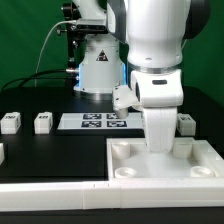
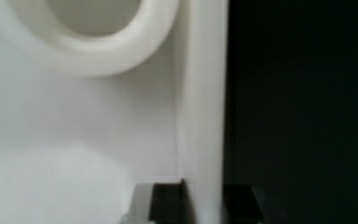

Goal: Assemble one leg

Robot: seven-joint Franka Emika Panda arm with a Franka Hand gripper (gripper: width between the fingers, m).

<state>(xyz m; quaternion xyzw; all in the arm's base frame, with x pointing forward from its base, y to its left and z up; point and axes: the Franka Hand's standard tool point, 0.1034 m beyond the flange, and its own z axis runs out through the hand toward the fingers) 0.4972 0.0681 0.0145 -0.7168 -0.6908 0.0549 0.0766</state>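
The large flat white tray-like part (image 1: 165, 168) lies at the front of the table. My gripper (image 1: 160, 146) reaches straight down onto its far wall. In the wrist view the gripper (image 2: 206, 203) straddles that wall (image 2: 201, 100), with one dark fingertip (image 2: 169, 206) inside the tray and the other outside over the black table. The jaws look closed against the wall. A round corner socket (image 2: 96, 30) shows close by. Two legs (image 1: 10, 122) (image 1: 42, 122) stand at the exterior view's left. A third leg (image 1: 186, 124) stands just right of the arm.
The marker board (image 1: 104, 122) lies flat behind the tray. The robot's base (image 1: 98, 65) stands at the back. Another white part (image 1: 2, 153) shows only partly at the exterior view's left edge.
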